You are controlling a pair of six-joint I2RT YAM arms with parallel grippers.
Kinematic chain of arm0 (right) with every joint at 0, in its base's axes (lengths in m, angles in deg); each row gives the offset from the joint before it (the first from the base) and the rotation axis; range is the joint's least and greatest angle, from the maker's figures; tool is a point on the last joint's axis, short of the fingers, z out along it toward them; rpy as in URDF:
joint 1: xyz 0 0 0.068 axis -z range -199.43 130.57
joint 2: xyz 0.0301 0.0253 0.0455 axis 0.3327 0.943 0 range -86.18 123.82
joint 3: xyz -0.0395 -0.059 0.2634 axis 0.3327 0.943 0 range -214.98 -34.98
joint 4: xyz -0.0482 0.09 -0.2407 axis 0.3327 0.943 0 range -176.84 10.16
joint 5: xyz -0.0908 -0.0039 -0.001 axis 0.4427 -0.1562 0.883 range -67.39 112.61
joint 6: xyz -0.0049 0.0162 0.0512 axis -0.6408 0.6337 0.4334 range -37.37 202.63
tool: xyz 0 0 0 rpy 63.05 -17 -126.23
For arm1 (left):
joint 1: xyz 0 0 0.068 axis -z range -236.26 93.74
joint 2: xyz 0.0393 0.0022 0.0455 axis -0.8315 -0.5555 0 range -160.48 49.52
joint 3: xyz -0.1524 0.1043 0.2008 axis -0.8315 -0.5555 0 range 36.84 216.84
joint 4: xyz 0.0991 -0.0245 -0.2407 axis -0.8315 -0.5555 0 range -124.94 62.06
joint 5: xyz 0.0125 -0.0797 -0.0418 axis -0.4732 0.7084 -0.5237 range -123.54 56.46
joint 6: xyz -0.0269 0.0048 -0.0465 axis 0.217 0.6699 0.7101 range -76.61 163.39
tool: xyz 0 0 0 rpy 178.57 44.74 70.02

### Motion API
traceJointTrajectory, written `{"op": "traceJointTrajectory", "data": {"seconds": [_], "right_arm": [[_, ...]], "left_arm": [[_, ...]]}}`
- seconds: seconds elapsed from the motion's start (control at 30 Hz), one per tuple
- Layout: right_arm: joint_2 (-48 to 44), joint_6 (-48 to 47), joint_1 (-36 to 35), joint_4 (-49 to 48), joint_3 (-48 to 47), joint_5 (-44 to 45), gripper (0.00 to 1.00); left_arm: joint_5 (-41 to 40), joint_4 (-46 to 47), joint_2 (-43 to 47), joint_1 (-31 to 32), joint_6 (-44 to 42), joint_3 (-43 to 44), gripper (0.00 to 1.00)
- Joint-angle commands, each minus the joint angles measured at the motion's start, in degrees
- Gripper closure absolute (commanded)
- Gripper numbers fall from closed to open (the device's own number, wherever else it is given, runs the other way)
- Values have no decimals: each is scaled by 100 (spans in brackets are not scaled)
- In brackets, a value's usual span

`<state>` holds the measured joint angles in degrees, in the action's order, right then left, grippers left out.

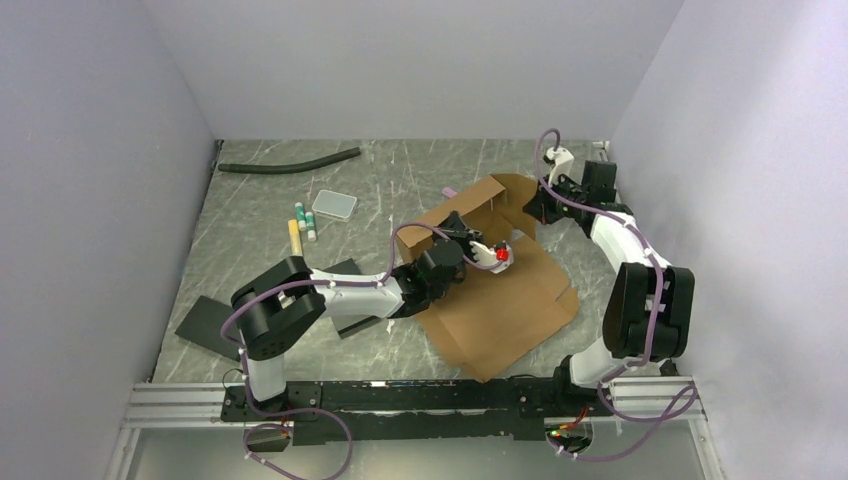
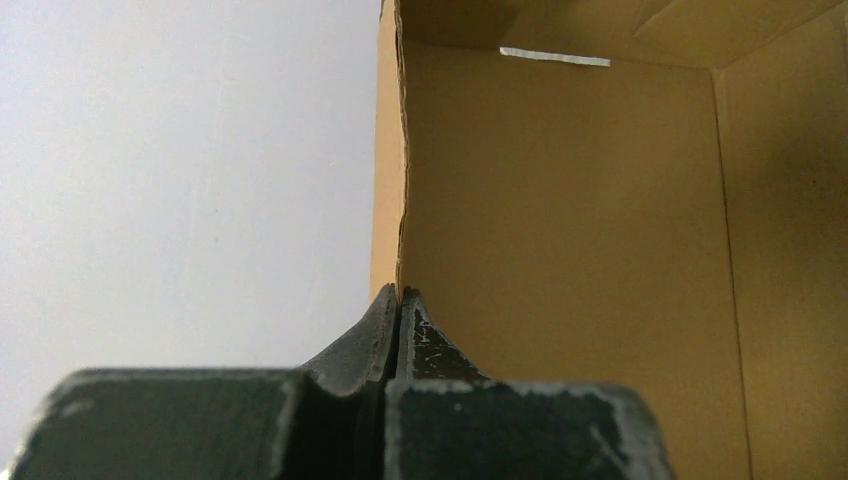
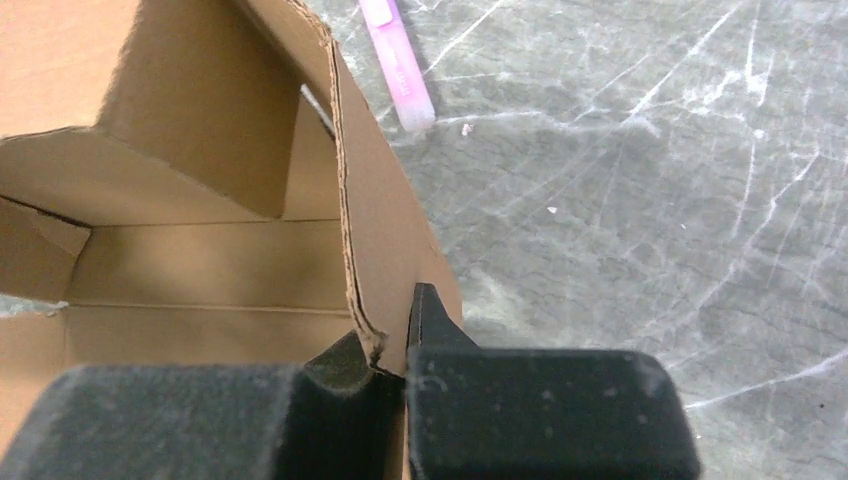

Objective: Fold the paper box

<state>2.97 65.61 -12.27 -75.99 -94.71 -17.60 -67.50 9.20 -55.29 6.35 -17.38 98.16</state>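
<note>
The paper box [image 1: 500, 310] is a large brown cardboard sheet in the middle of the table, its far part raised into walls. My left gripper [image 1: 476, 240] reaches into that raised part from the left. In the left wrist view the gripper [image 2: 400, 295] is shut on the upright edge of a box wall [image 2: 560, 200]. My right gripper [image 1: 536, 208] is at the box's far right corner. In the right wrist view it [image 3: 395, 335] is shut on the frayed edge of a side wall [image 3: 385, 230], one finger inside the box and one outside.
A pink marker [image 3: 398, 65] lies on the table just beyond the box. To the left are several markers [image 1: 302, 225], a clear flat lid [image 1: 334, 204], a black hose [image 1: 290, 162] and black slabs [image 1: 208, 322]. Grey walls enclose the table.
</note>
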Motion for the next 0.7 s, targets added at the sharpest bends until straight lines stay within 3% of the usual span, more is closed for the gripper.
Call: {"op": "traceJointTrajectory", "data": {"seconds": [0.0, 0.2, 0.33, 0.57, 0.67], "right_arm": [[-222, 528, -478, 155, -319, 559, 100], [172, 1384, -909, 601, -780, 1320, 100], [38, 1426, -1040, 550, -414, 1461, 100], [-417, 588, -1148, 565, 342, 1100, 79], [-647, 295, -1146, 584, 445, 654, 64]], "left_arm": [[19, 65, 93, 50, 69, 139, 100], [12, -27, 93, 75, 66, 217, 100], [26, -40, 105, 77, 69, 224, 100], [57, 73, 58, 86, 54, 191, 100], [102, 124, 74, 87, 13, 146, 100]]}}
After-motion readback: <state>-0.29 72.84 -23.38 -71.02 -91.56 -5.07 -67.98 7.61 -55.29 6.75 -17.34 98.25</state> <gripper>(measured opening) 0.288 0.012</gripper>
